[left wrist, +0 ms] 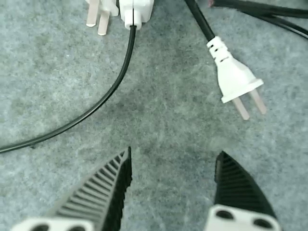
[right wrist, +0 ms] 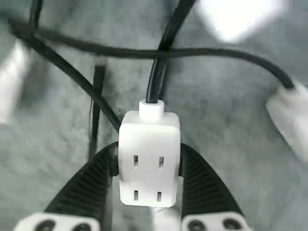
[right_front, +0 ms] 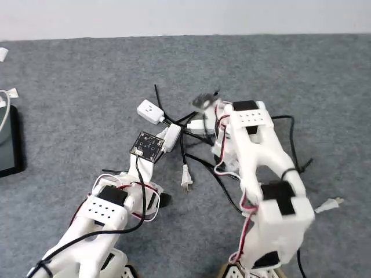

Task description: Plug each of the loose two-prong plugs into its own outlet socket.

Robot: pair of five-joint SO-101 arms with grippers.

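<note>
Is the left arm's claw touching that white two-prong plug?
Apart. The left wrist view shows bare carpet between the left gripper and the plug.

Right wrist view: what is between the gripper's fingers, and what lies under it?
A white outlet block, slots facing the camera, black cord at its far end, held by the right gripper. Whatever lies beneath the block is hidden.

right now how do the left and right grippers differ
The left gripper is open and empty; the right gripper is shut on a white outlet block. The left gripper hangs over bare grey carpet with a loose plug lying ahead; the right gripper sits among crossing black cords. Both have black ridged fingers.
</note>
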